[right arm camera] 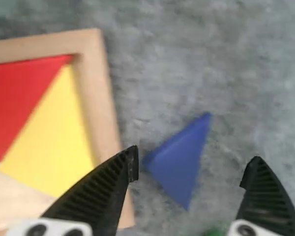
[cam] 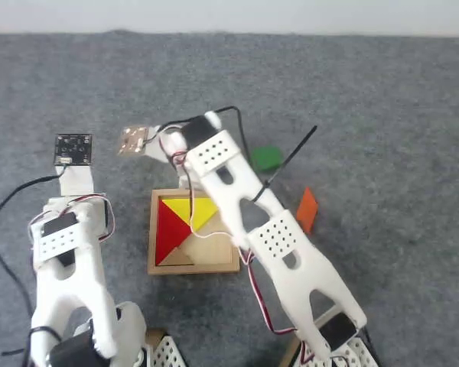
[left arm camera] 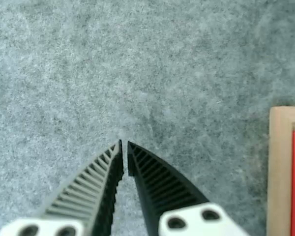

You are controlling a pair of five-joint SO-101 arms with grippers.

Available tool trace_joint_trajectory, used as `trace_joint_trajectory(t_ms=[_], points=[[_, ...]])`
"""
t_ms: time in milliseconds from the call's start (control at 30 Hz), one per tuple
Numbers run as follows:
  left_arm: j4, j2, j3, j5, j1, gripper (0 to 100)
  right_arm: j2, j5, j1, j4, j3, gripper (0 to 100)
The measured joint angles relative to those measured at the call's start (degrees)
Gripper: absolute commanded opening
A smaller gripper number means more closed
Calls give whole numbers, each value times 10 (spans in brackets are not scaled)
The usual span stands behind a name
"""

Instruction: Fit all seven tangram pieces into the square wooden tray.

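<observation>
Your right tool (right arm camera: 194, 164) hangs spread astride the small blue triangular tangram piece (right arm camera: 179, 157), which lies flat on the grey worktop (right arm camera: 211, 59) just outside the square wooden tray (right arm camera: 96, 98). The piece looks light, stiff and slick, so pinch across its straight edges. Your left tool (left arm camera: 124, 147) is pressed together and empty.

My left arm (cam: 65, 252) sits tucked in, left gripper (left arm camera: 124, 147) pinched closed, pointing down. My right arm (cam: 271, 233) stretches far forward, right gripper (right arm camera: 194, 162) spread wide, also pointing down.

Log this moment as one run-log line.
tray: red triangle, yellow triangle in | right end effector: open, flanking blue triangle beside tray | left end effector: shut above carpet | green piece, orange piece: outside
</observation>
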Motion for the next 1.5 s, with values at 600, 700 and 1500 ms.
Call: trace_joint_trajectory(t_ms=[600, 700, 1500], points=[[0, 0, 0, 0, 0, 15, 33, 25, 8, 22, -1, 338], [0, 0, 0, 0, 0, 15, 40, 25, 7, 22, -2, 338], [0, 0, 0, 0, 0, 15, 47, 32, 18, 22, -43, 112]])
